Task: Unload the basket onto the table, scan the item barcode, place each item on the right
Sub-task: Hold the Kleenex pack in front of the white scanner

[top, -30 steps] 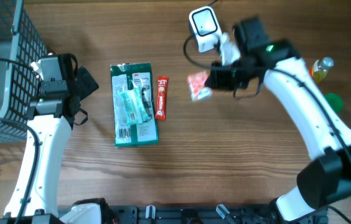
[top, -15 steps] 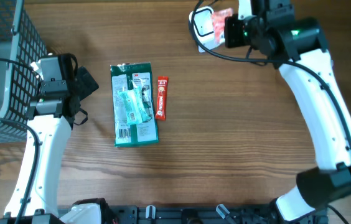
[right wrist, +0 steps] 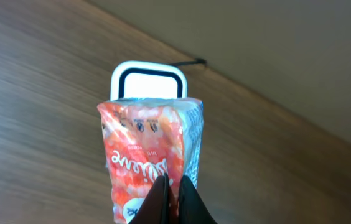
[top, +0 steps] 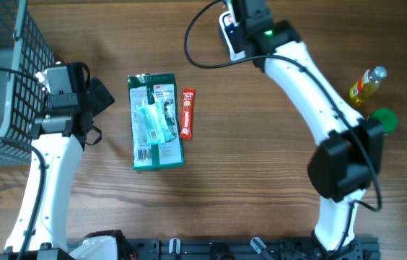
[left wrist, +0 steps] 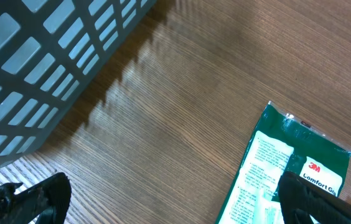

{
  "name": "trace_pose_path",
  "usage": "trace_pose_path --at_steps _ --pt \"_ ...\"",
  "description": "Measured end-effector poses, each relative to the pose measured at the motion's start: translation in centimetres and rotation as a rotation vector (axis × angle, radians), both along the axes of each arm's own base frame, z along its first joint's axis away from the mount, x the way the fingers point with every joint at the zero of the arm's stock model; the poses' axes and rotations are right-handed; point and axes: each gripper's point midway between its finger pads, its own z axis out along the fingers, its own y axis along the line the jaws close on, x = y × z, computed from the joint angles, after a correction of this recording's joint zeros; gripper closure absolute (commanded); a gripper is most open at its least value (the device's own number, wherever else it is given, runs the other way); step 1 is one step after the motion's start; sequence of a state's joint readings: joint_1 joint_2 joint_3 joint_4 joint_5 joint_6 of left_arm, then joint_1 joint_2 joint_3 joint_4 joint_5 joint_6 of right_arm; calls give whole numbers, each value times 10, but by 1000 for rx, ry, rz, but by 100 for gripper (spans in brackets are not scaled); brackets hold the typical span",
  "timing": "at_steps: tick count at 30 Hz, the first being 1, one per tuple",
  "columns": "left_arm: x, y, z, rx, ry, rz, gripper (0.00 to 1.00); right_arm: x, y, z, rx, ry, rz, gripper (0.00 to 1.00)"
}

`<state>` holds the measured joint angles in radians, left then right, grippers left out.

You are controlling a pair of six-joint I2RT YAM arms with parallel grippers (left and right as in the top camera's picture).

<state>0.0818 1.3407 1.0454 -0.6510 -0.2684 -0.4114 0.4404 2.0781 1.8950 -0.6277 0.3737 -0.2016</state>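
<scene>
Close to the right wrist camera, at the right gripper (right wrist: pixel 172 200), what could go wrong? asks Ana.

Ben answers: The grip is my first worry. The jaws pinch only the lower edge of the orange pouch (right wrist: pixel 150 155). I think the soft pouch could bend or swing aside, and then the white scanner (right wrist: pixel 149 79) behind it would read nothing. A little further from the lens, the pouch hangs in front of the scanner and covers its lower part. On the side which I see there is no barcode that I can find, only print which is upside down in this view. If the code is on this side, it looks away from the scanner face and no reading will come. The foil is also shiny and wrinkled, and this may disturb the reading. Whether the pouch touches the scanner or is only near it, I cannot tell.

Ana: And the hands themselves?

Ben: The right one is closed completely, with only the thin pouch material between its fingers. From overhead it is over the scanner at the far edge of the table (top: pixel 261 166). The left gripper (top: pixel 97 113) is wide open and holds nothing. It hovers just beside the green package (top: pixel 156 121), near the basket (top: pixel 1 43). A red sachet (top: pixel 187 113) lies just beside the package, well apart from the scanner.
</scene>
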Motion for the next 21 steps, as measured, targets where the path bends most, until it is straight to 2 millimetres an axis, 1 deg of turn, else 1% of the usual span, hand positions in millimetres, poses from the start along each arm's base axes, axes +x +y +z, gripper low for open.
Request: trace_pose_path --at_steps 4,9,14,16,21 --pt "0 0 0 0 0 0 0 12 1 -20 -108 -18 7 96" --pt "0 0 0 0 0 0 0 30 -10 -44 -245 -46 -18 96" --pt "0 0 0 0 0 0 0 36 -16 -72 -321 -24 -31 96" --pt "0 0 0 0 0 0 0 38 -16 -77 -328 -27 -37 96" --pt "0 0 0 0 0 0 0 40 -17 -75 -331 -42 -51 96"
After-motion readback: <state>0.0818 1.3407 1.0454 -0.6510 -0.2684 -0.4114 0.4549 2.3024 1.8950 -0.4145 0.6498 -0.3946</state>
